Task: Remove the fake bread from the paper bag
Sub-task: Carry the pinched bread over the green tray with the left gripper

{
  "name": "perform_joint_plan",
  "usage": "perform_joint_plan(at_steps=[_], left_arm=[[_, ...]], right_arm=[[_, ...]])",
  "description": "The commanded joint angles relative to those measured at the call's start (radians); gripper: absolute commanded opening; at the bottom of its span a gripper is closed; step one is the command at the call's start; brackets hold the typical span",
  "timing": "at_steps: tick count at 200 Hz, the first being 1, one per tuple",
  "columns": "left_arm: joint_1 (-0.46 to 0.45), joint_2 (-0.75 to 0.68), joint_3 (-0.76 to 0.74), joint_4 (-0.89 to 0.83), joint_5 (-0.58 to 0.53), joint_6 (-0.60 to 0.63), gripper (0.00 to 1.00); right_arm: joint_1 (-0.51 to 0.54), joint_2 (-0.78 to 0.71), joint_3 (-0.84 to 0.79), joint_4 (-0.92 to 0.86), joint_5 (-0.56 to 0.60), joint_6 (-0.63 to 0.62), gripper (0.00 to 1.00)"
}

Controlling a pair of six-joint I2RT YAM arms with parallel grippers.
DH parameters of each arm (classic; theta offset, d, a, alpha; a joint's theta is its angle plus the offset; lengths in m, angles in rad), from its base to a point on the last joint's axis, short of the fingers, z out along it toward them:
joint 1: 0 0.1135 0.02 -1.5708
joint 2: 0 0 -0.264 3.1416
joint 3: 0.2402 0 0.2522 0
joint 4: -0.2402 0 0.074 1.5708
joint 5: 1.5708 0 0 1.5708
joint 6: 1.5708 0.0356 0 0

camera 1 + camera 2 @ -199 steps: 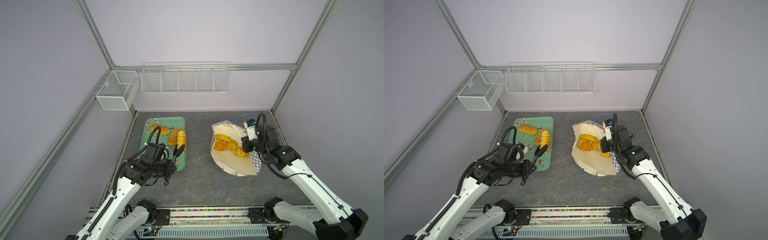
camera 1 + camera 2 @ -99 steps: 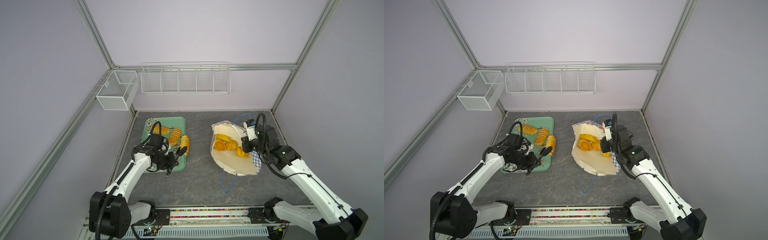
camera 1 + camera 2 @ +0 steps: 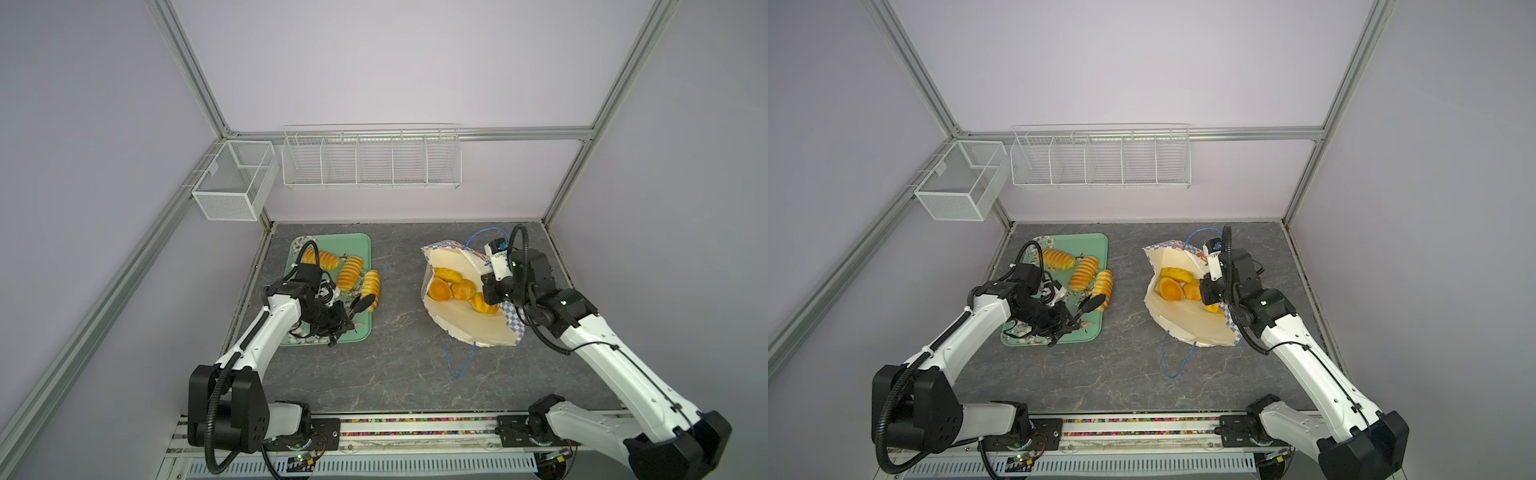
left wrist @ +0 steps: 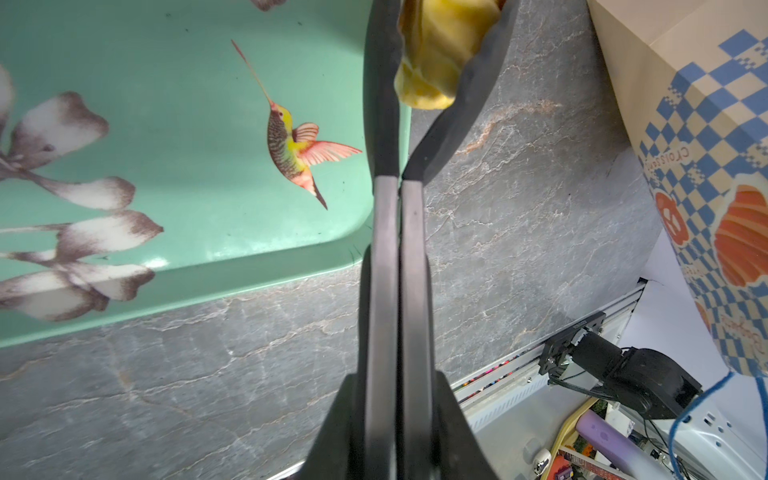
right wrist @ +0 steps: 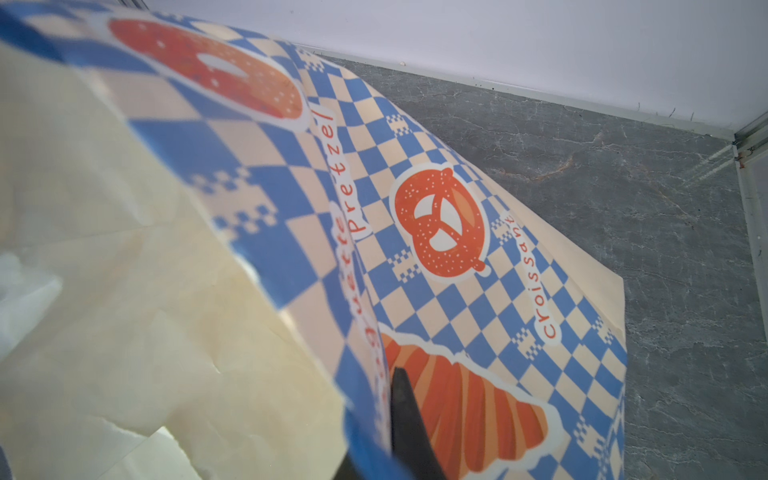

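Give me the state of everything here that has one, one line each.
Blue-and-white checked paper bag: mouth open, rim pinched.
Four golden toy pastries: inside the bag.
Green hummingbird-print tray: lying flat.
Two ribbed golden toy loaves: loose on the tray.
Third ribbed loaf: at tray's edge, end gripped.
Left pincer: shut on third loaf.
Right pincer: shut on bag's rim.

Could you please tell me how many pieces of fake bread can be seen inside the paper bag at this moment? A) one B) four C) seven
B: in a top view four golden pieces of fake bread show against the cream inside of the paper bag.
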Motion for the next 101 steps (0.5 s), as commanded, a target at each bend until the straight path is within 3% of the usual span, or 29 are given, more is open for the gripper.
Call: perform_joint_plan(at_steps=[1,58,101], left_arm=[[0.030,0.016,0.037,-0.040,-0.074,-0.003,0.00],[0.039,-0.078,0.065,-0.083,-0.054,-0.002,0.00],[0.051,-0.064,0.032,-0.091,-0.064,0.013,0.00]], right_arm=[[-0.009,0.004,-0.001,-0.011,-0.004,-0.011,0.07],[-0.010,-0.010,0.005,-0.027,0.002,-0.018,0.07],[-0.013,-0.009,0.025,-0.035,-0.008,-0.017,0.07]])
